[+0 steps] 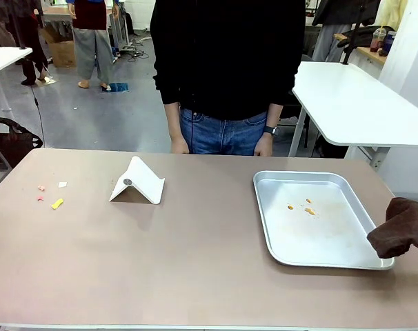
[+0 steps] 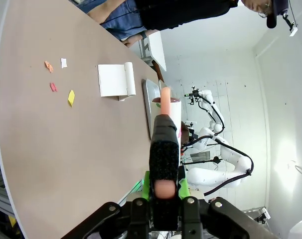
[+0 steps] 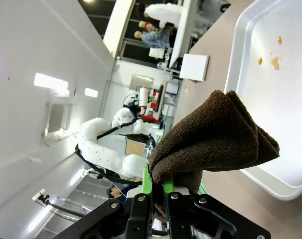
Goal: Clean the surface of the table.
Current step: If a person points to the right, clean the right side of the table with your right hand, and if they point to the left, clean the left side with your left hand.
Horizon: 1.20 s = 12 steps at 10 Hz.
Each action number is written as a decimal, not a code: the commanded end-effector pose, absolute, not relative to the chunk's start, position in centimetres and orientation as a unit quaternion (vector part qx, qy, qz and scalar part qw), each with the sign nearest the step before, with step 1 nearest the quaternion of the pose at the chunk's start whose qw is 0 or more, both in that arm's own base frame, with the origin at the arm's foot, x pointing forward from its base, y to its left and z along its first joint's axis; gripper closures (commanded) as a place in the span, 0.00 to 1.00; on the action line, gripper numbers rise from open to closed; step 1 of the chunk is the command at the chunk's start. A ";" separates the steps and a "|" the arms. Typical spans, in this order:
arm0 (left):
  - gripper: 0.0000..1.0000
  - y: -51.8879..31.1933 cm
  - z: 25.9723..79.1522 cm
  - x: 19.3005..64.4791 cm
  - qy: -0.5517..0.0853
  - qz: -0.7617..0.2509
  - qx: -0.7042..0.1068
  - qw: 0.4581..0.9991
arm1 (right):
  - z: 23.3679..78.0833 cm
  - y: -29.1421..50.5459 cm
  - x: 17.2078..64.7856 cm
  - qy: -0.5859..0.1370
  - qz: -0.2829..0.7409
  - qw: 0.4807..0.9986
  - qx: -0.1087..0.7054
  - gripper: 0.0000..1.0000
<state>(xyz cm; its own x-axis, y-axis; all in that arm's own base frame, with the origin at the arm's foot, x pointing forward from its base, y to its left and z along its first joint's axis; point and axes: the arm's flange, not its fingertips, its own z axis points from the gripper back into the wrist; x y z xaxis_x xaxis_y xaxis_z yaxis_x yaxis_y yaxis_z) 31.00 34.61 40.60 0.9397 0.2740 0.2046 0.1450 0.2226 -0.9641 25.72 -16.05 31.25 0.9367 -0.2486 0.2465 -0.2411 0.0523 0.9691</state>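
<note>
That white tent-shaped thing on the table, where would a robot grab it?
Probably by the white tent's top ridge, from straight above: the two sloping faces meet there in a narrow fold, while the bottom edges lie flat on the table.

The bench has a smooth, matt taupe top. The tray is bright metal, glossy, with soft reflections. The cloth is dark brown terry, nubbly and matt. The tool has a coarse, grainy black face and a smooth pinkish rod. The white stand looks like smooth matt plastic.
</note>
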 end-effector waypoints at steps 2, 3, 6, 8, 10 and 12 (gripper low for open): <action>0.78 34.4 41.0 30.6 -0.171 0.038 -0.621 0.764 | 32.1 -16.0 25.7 -0.172 -0.006 0.705 0.688 0.90; 0.78 34.4 41.0 30.6 -0.171 0.038 -0.621 0.764 | 32.1 -16.0 25.7 -0.172 -0.006 0.705 0.688 0.90; 0.78 34.4 41.0 30.6 -0.171 0.038 -0.621 0.764 | 32.1 -16.0 25.7 -0.172 -0.006 0.705 0.688 0.90; 0.78 34.4 41.0 30.6 -0.171 0.038 -0.621 0.764 | 32.1 -16.0 25.7 -0.172 -0.006 0.705 0.688 0.90; 0.78 34.4 41.0 30.6 -0.171 0.038 -0.621 0.764 | 32.1 -16.0 25.7 -0.172 -0.006 0.705 0.688 0.90; 0.78 34.4 41.0 30.6 -0.171 0.038 -0.621 0.764 | 32.1 -16.0 25.7 -0.172 -0.006 0.705 0.688 0.90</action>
<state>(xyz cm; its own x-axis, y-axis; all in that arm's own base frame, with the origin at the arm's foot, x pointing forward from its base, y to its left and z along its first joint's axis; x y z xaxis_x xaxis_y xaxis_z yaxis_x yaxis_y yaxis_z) 31.00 34.61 40.60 0.9397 0.2740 0.2046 0.1450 0.2227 -0.9641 25.72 -16.05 31.25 0.9367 -0.2486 0.2465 -0.2411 0.0523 0.9691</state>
